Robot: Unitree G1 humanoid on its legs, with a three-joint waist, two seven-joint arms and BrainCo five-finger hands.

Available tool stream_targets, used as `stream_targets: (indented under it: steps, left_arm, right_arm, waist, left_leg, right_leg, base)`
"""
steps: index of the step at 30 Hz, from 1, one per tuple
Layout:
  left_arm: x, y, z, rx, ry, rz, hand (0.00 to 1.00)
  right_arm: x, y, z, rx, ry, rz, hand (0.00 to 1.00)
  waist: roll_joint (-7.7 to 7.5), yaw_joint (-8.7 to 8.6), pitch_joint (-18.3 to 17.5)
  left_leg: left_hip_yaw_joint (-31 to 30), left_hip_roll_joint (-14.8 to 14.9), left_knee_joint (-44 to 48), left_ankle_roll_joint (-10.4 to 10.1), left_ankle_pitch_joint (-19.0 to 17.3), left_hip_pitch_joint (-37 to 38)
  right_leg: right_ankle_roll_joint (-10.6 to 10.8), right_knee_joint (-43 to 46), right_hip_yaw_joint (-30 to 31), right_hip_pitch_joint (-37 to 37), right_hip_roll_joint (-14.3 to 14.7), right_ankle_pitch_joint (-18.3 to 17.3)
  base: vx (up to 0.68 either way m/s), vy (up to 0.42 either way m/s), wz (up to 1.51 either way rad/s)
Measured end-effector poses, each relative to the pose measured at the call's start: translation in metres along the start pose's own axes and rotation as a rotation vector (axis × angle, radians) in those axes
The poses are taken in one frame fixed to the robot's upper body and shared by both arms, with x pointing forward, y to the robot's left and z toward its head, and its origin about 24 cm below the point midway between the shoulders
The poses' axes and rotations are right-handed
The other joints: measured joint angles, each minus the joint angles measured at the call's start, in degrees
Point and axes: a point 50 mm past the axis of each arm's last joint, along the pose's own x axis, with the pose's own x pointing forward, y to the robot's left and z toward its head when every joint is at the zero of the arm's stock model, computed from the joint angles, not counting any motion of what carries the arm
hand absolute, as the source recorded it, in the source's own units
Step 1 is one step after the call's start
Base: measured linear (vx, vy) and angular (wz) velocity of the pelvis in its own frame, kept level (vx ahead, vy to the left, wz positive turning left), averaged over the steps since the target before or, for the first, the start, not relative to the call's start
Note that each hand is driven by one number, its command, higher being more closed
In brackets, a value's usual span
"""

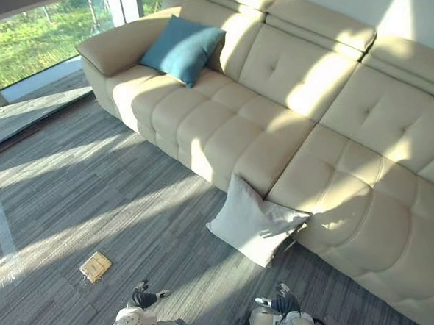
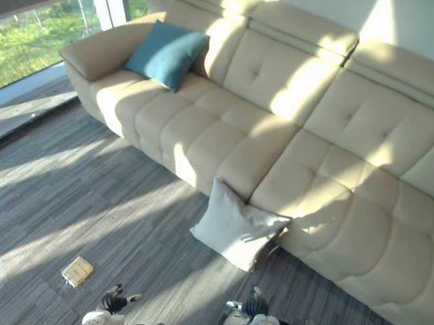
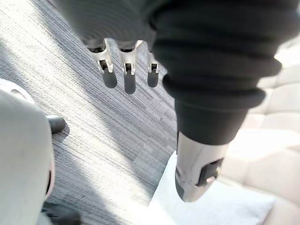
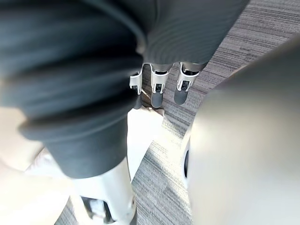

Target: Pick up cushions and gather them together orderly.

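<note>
Fingers [image 3: 129,82] straight on left hand [image 3: 197,154] and right hand [image 4: 157,96], apparently empty, above grey carpet [image 1: 90,191].

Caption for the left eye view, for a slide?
White cushion on the floor against a cream sofa; teal cushion on its seat.

strong daylight pouring in from the window [image 1: 40,41] on the left, low and slanting. bright bands and dark stripes run across the grey floor [image 1: 90,191]. sun patches glare on the cream sofa [image 1: 293,130], back and seats nearly washed out. the white cushion [image 1: 254,224] looks greyish, mostly out of the sun. the teal cushion [image 1: 181,48] is evenly lit, no glare.
</note>
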Motion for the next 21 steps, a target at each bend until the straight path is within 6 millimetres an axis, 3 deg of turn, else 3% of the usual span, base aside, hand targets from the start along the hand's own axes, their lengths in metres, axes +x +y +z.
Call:
stream_targets:
  steps: [1, 3, 4, 5, 8, 9, 12, 15, 16, 17, 18, 19, 20, 21]
  left_arm:
    - [-0.001, 0.002, -0.003, 0.010, 0.004, 0.002, 0.00]
    - [-0.001, -0.010, -0.002, -0.002, 0.006, -0.027, 0.00]
    - [-0.001, -0.015, 0.001, -0.001, -0.005, -0.039, 0.00]
    - [0.000, -0.018, 0.004, -0.007, -0.013, -0.044, 0.00]
    - [0.000, -0.018, 0.007, -0.011, -0.030, -0.044, 0.00]
    - [0.000, -0.018, 0.007, -0.011, -0.032, -0.044, 0.00]
    - [0.002, -0.020, 0.018, -0.012, -0.068, -0.049, 0.00]
    - [0.002, -0.020, 0.022, -0.012, -0.080, -0.049, 0.00]
    - [0.002, -0.020, 0.022, -0.013, -0.082, -0.049, 0.00]
    - [0.002, -0.021, 0.019, -0.015, -0.072, -0.049, 0.00]
    - [0.002, -0.021, 0.019, -0.015, -0.071, -0.050, 0.00]
    - [0.002, -0.019, 0.019, -0.013, -0.071, -0.045, 0.00]
    - [0.002, -0.015, 0.016, -0.007, -0.063, -0.036, 0.00]
    - [0.002, -0.014, 0.016, -0.006, -0.062, -0.033, 0.00]
  right_arm:
    - [-0.003, 0.001, -0.006, 0.008, 0.008, 0.002, 0.00]
    - [-0.001, -0.009, -0.003, -0.002, -0.001, -0.017, 0.00]
    - [-0.001, -0.011, -0.003, 0.006, 0.001, -0.022, 0.00]
    - [-0.001, -0.014, -0.003, 0.005, 0.003, -0.029, 0.00]
    - [-0.004, -0.017, -0.013, 0.030, 0.035, -0.053, 0.00]
    - [-0.004, -0.017, -0.014, 0.031, 0.036, -0.053, 0.00]
    - [-0.006, -0.022, -0.020, 0.047, 0.058, -0.078, 0.00]
    - [-0.007, -0.023, -0.023, 0.051, 0.073, -0.086, 0.00]
    - [-0.006, -0.023, -0.022, 0.050, 0.073, -0.090, 0.00]
    - [-0.007, -0.024, -0.024, 0.050, 0.075, -0.096, 0.00]
    - [-0.007, -0.024, -0.024, 0.050, 0.076, -0.097, 0.00]
    - [-0.008, -0.021, -0.025, 0.068, 0.078, -0.099, 0.00]
    - [-0.010, -0.014, -0.030, 0.091, 0.088, -0.089, 0.00]
    - [-0.010, -0.012, -0.031, 0.099, 0.091, -0.087, 0.00]
  waist:
    - [-1.67, -0.21, -1.0]
    - [1.31, -0.45, -1.5]
    - [2.09, -0.66, -1.8]
    - [2.84, -0.61, -1.4]
    - [3.21, -0.11, -1.0]
    - [3.19, -0.12, -1.0]
    - [1.83, -0.11, -0.4]
    - [1.31, 0.05, -0.2]
    - [1.28, 0.09, -0.2]
    - [1.84, 0.16, -0.5]
    - [1.93, 0.16, -0.5]
    - [1.19, 0.22, -0.7]
    - [-0.53, 0.17, -1.6]
    - [-1.02, 0.16, -1.7]
  left_leg:
    - [-0.9, -1.2, 0.8, -3.3, -1.6, 1.6]
    - [-1.9, 1.8, 5.8, -5.9, -3.7, 0.8]
    - [-4.3, 4.4, 17.1, -6.4, -3.9, -4.3]
    - [-6.8, 7.2, 27.8, -8.0, -2.3, -9.0]
    - [-8.5, 10.5, 45.3, -9.4, -2.3, -13.9]
    - [-8.5, 10.4, 45.5, -9.4, -2.3, -14.1]
    - [-7.2, 8.2, 38.9, -7.5, -3.6, -17.3]
    - [-14.0, 2.6, 18.6, -6.7, -4.1, -17.5]
    - [-17.3, 0.7, 11.7, -5.9, -2.4, -17.1]
    - [-18.4, 0.1, 6.0, -5.6, 4.5, -16.0]
    - [-18.4, 0.1, 5.7, -5.4, 6.0, -15.9]
    - [-17.3, -0.2, 5.0, -4.1, 6.3, -13.8]
    - [-16.0, -1.1, 2.9, -3.9, 6.4, -12.0]
    - [-15.6, -1.3, 2.3, -3.8, 6.5, -11.6]
  right_leg:
    - [-3.1, -1.3, 2.7, 0.3, -0.4, 4.8]
    - [-3.4, 2.8, 2.3, -0.1, 1.1, 0.2]
    - [-2.8, 2.8, 1.6, 0.7, 1.6, -2.0]
    - [-3.7, 1.9, 1.1, 2.6, 3.1, -2.9]
    - [-5.6, -1.0, 0.6, 10.5, 5.8, -4.5]
    - [-5.6, -1.2, 0.6, 10.8, 5.8, -4.5]
    - [-5.1, -5.9, 1.9, 15.3, 6.4, -4.1]
    - [-4.1, -8.3, 4.6, 16.6, 6.5, -3.5]
    - [-3.5, -8.8, 6.2, 16.7, 6.6, -3.3]
    - [-2.4, -9.1, 8.4, 17.5, 7.6, -3.2]
    - [-2.3, -9.2, 8.6, 17.7, 7.8, -3.2]
    - [-0.7, -10.3, 10.5, 19.2, 7.6, -2.7]
    - [-0.3, -11.8, 11.6, 20.1, 6.8, -2.6]
    - [-0.1, -12.0, 11.9, 20.2, 6.7, -2.5]
  base:
    - [0.36, -0.237, -0.13]
    - [0.39, -0.287, -0.02]
    - [0.44, -0.395, 0.08]
    - [0.30, -0.320, 0.16]
    - [0.27, -0.155, -0.13]
    - [0.26, -0.138, -0.18]
    - [0.21, -0.095, -0.18]
    - [0.22, 0.021, -0.51]
    - [0.22, 0.143, -0.79]
    - [0.27, 0.179, -0.71]
    - [0.27, 0.187, -0.71]
    - [0.21, 0.168, -0.48]
    - [0.20, 0.163, -0.48]
    - [0.16, 0.163, -0.34]
